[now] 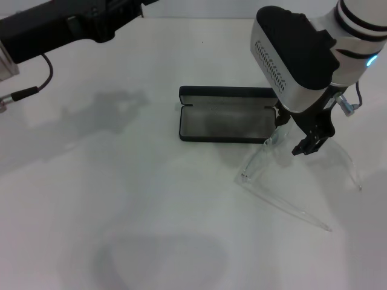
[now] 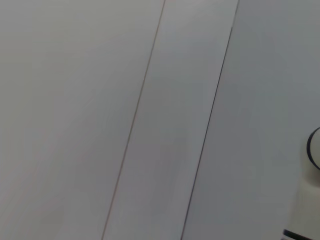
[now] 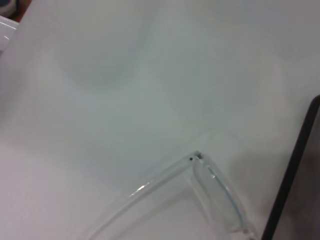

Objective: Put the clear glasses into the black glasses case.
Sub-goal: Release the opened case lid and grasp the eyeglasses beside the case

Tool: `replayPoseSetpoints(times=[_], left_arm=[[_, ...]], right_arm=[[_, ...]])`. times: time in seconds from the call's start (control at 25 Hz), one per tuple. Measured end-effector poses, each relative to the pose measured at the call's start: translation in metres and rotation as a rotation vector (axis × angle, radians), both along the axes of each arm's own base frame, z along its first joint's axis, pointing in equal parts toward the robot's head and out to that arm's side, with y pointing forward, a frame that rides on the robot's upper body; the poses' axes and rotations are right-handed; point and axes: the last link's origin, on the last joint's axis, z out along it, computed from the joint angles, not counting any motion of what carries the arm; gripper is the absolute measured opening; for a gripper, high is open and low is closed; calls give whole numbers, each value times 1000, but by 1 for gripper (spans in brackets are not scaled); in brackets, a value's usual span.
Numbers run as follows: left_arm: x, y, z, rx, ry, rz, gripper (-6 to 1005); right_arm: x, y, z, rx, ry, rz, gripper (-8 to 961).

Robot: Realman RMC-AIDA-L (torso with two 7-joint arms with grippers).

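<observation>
- On the white worktop [image 1: 121, 211], nearest the robot, the clear glasses [image 1: 266, 181] are seen lying with both thin arms unfolded and splayed toward the near edge.
- Right above the lens end, the right claw [image 1: 311, 145] is lowered, nearly touching; whether it's spread or pinching the frame can't be told tbh.
- Just behind and to the left, the black glasses case [image 1: 227, 121] is left open, long axis running side to side, lining up.
- Far back left, the left claw is shown; that arm is parked, so the right one is way closer.
</observation>
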Motion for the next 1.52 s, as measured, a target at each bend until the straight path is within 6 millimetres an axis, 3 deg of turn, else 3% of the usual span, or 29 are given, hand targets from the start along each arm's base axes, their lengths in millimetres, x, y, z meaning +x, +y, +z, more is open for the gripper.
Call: replayPoseSetpoints(times=[0.2,0.36,0.8,1.52], left_arm=[[-7,-10,-3,-34,27,-58,192],[-24,-18,-5,-79,42,-72,191],[-58,-50,8,-104,-5,-159,190],[-57,-49,3,-101,-22,-151,191]], right_arm=[[-3,1,-5,-10,21,30,599],[-4,2,-8,-22,43,54,598],[3,3,-27,-58,25,69,598],[13,3,-43,-67,15,74,580]])
